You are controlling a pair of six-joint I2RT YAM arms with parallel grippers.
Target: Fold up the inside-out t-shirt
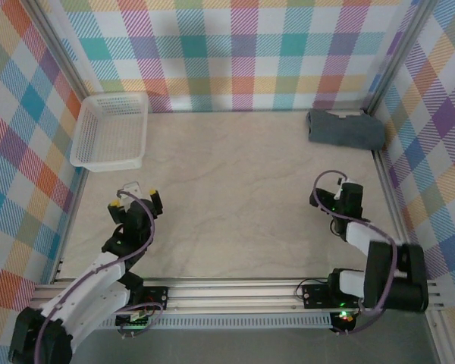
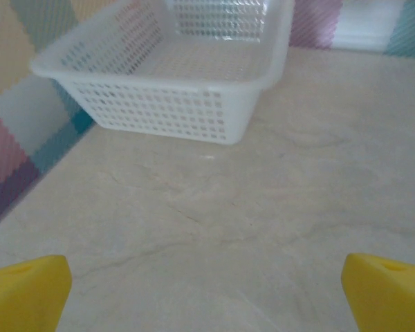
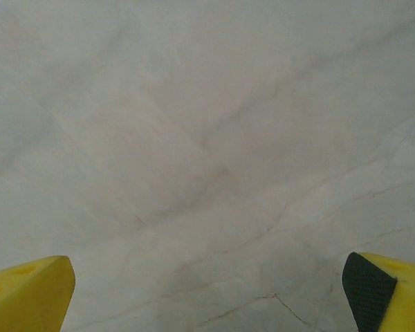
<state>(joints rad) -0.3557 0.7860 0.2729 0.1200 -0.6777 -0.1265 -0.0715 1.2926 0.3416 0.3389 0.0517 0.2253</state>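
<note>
The dark slate-grey t-shirt (image 1: pixel 346 129) lies as a compact folded bundle at the far right corner of the table, against the wall. My left gripper (image 1: pixel 136 200) is raised at the near left, open, its yellow fingertips (image 2: pixel 24 290) wide apart over bare marble. My right gripper (image 1: pixel 341 191) sits at the near right, well short of the shirt, also open with nothing between its yellow fingers (image 3: pixel 28 294).
A white plastic mesh basket (image 1: pixel 110 130) stands at the far left corner, shown from the side ahead of the left wrist as the basket (image 2: pixel 173 104). Plaid walls enclose the pale marble tabletop (image 1: pixel 227 189) on three sides. An aluminium rail (image 1: pixel 235 294) runs along the near edge.
</note>
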